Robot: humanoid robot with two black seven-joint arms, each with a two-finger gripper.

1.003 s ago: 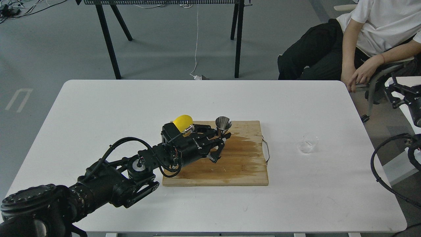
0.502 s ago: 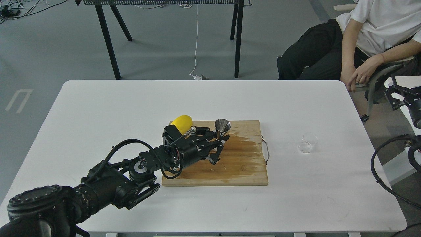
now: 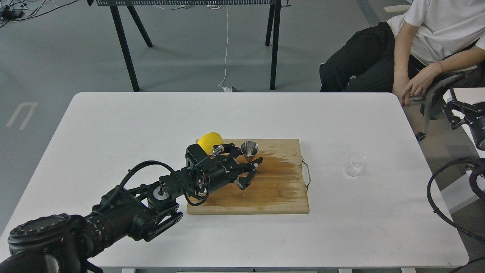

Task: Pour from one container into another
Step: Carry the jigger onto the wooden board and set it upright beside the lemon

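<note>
The steel jigger (image 3: 250,148) stands upright at the back of the wooden cutting board (image 3: 280,193), its open cone facing up. My left gripper (image 3: 251,169) reaches in from the left and is shut on the jigger's lower part, which it hides. The small clear glass cup (image 3: 354,164) stands alone on the white table to the right of the board, well away from both grippers. My right gripper (image 3: 458,113) hangs off the table's right edge, small and dark.
A yellow lemon (image 3: 209,140) sits at the board's back left corner, just behind my left wrist. A dark wet stain (image 3: 278,168) spreads over the board's middle. A seated person (image 3: 416,45) is beyond the table's far right corner.
My left gripper has drawn back a little to the left, and the jigger has moved left and slightly nearer with it. The glass cup has not moved.
</note>
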